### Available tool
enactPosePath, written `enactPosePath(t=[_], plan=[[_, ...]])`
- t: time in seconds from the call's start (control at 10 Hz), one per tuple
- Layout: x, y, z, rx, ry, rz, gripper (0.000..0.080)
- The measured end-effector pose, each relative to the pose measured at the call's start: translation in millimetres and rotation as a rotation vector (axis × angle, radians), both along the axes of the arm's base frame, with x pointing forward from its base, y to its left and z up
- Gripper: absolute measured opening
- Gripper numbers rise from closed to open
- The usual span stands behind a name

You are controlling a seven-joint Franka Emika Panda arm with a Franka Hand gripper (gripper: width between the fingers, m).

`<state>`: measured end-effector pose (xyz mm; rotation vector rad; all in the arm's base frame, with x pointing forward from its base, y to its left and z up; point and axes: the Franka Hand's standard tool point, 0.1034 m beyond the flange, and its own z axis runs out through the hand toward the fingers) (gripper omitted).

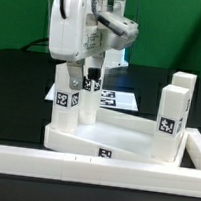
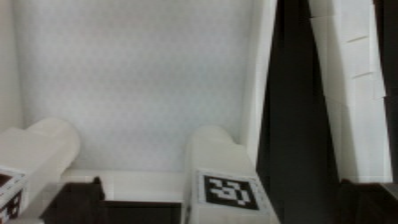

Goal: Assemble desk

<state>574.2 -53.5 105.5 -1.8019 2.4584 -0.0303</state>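
Right now the gripper [image 1: 88, 84] hangs over the slab [image 1: 114, 140], which lies near the table's front edge, pushed against the border rail [image 1: 101, 171]. Legs already stand upright at its corners: one [image 1: 67, 93] at the far corner by the gripper, another [image 1: 170, 118] at the opposite end. The fingers [image 2: 228, 165] appear parted over the slab, with an upright leg between them, though I cannot tell this for certain. The risk, I judge, is a sideways nudge: the fingers sit just beside the nearest leg, and brushing it could tilt or unseat it.
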Motion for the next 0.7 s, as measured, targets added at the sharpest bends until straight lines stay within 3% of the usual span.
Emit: enactPosePath(t=[0.7], plan=[[-1.2, -0.1, -3.1, -0.003, 0.006, 0.001, 0.0649]])
